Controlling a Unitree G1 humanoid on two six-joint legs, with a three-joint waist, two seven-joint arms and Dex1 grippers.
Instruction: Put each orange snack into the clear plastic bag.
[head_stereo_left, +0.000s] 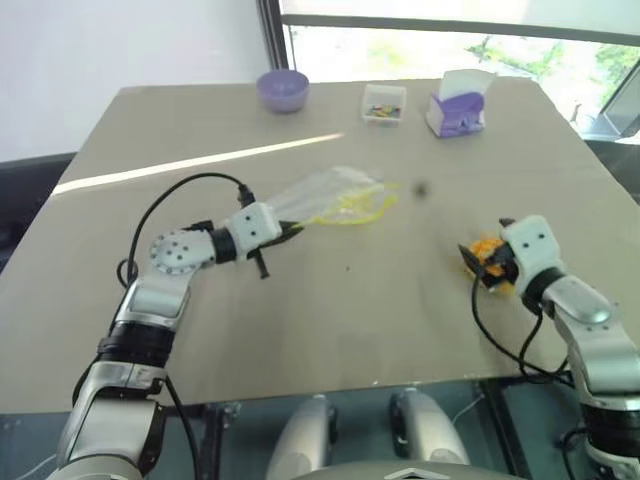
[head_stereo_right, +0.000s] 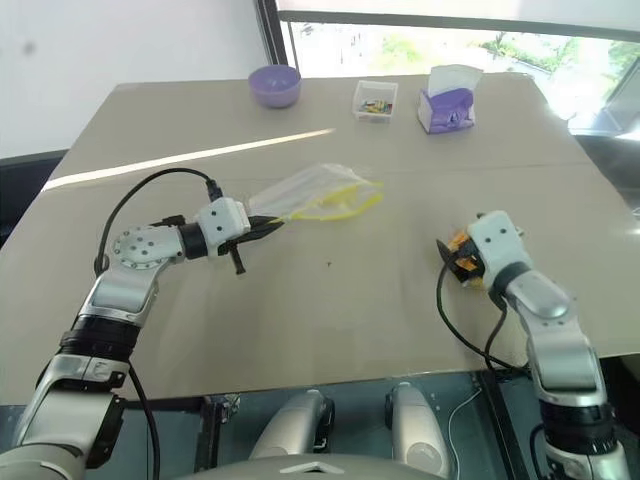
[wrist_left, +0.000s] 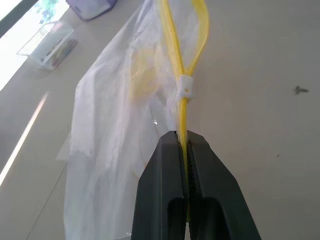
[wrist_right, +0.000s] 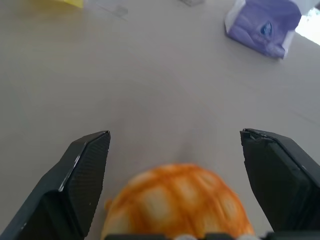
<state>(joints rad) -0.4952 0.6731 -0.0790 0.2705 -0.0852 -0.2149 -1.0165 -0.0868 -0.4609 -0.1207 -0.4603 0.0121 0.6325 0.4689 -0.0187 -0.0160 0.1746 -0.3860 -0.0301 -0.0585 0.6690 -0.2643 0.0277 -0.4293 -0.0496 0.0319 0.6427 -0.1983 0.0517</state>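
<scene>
Left pincer (wrist_left: 186, 142) clamped on the clear plastic bag's (head_stereo_left: 325, 198) yellow seal strip; right pincer (wrist_right: 175, 145) spread apart.
Domed, grid-crusted orange bun (wrist_right: 177, 202) sits between the right pincer's fingers, well apart from the bag on the worktop (head_stereo_left: 330, 320).

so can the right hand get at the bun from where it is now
Probably yes. The right hand is open, one finger on each side of the bun. Whether the fingers touch the bun cannot be told.
</scene>
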